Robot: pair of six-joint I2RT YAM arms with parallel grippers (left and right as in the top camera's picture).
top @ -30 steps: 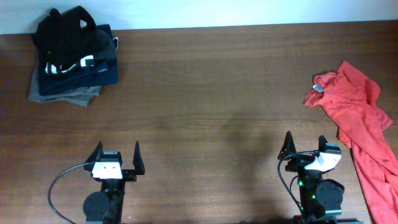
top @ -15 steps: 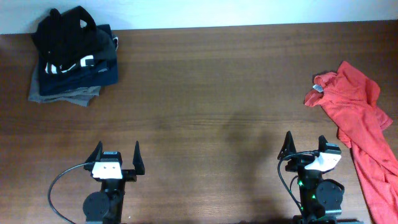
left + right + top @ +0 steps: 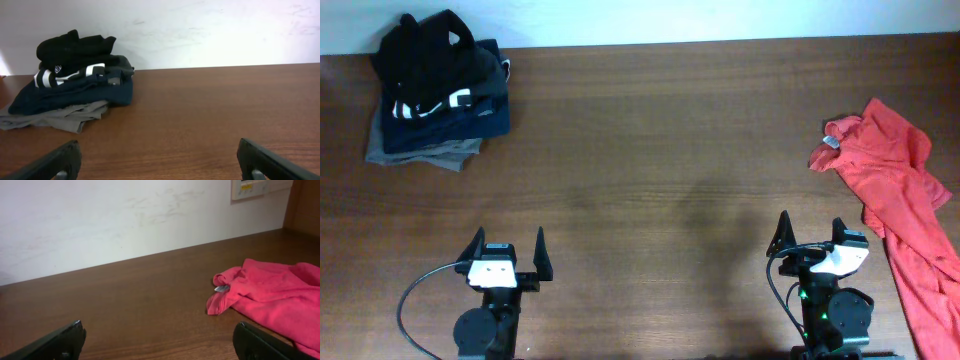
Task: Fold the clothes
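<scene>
T-shirt (image 3: 890, 180) (one, crumpled), two grippers (image 3: 510, 240) (image 3: 811, 225) agape, maybe three stacked garments (image 3: 435, 110)

Over the last second nothing has visibly changed in the overhead view. The left pincer (image 3: 510, 233) and the right pincer (image 3: 811, 222) show no shift in place or in how wide they are spread, and the orange-red T-shirt (image 3: 892, 172) on the desk (image 3: 670, 130) has gained no new fold, crease or position

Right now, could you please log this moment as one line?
left gripper open | right gripper open | T-shirt crumpled, untouched, table's right edge
</scene>
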